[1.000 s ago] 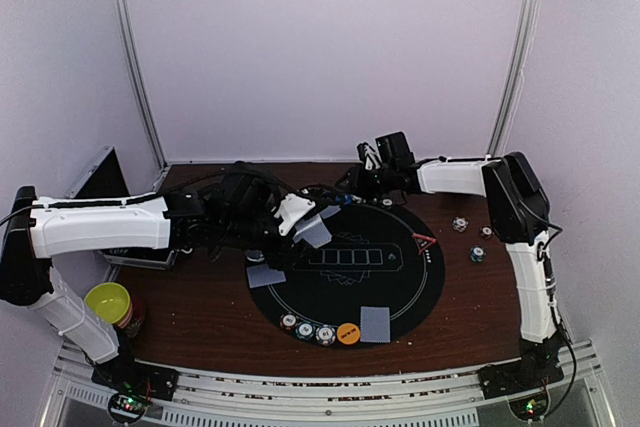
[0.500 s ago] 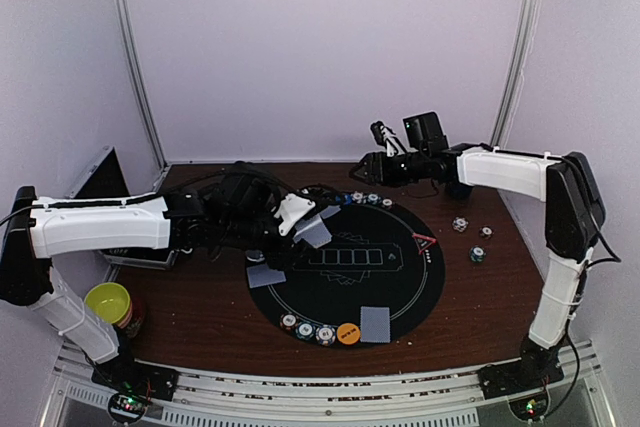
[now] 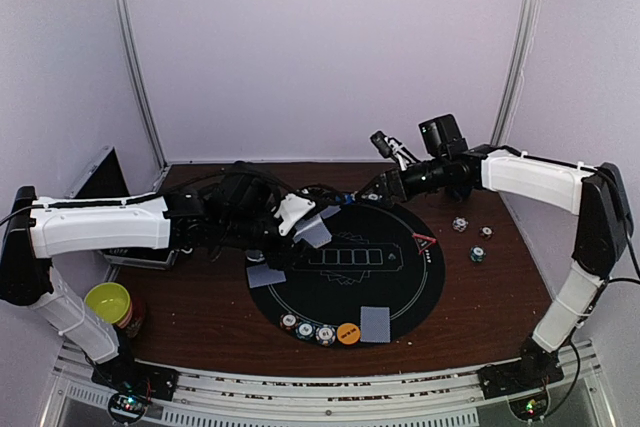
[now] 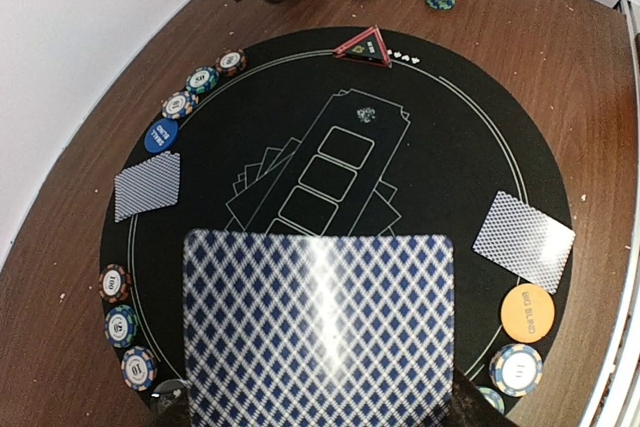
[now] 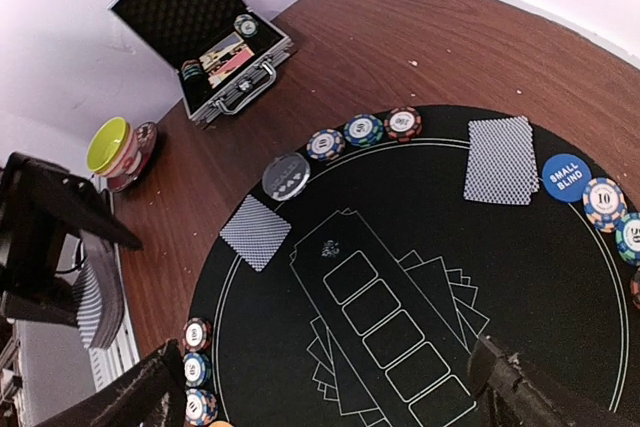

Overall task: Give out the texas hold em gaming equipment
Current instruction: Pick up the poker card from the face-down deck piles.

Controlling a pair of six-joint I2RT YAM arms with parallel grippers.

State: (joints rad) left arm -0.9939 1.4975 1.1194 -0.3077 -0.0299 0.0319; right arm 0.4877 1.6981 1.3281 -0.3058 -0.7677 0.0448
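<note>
My left gripper (image 3: 300,219) is shut on a deck of blue-diamond-backed playing cards (image 4: 318,327), held above the near-left part of the round black mat (image 3: 400,282). Face-down cards (image 4: 148,185) (image 4: 523,240) lie at the mat's rim, beside rows of striped chips (image 4: 203,80) (image 4: 122,322). A blue button (image 4: 161,135), an orange button (image 4: 528,312) and a red triangle marker (image 4: 363,46) also sit on the mat. My right gripper (image 3: 380,167) hovers open and empty above the mat's far edge, its dark fingers (image 5: 130,397) far apart.
Three loose chips (image 3: 460,224) (image 3: 486,231) (image 3: 478,254) lie on the wood right of the mat. An open metal chip case (image 5: 205,37) stands at the left. A yellow-green bowl (image 3: 108,301) sits at the near left corner. A clear dealer disc (image 5: 286,175) lies on the mat.
My right gripper has lifted off the chips at the mat's far rim, drawn back to the right and opened wide. The left arm and its deck have not moved.
</note>
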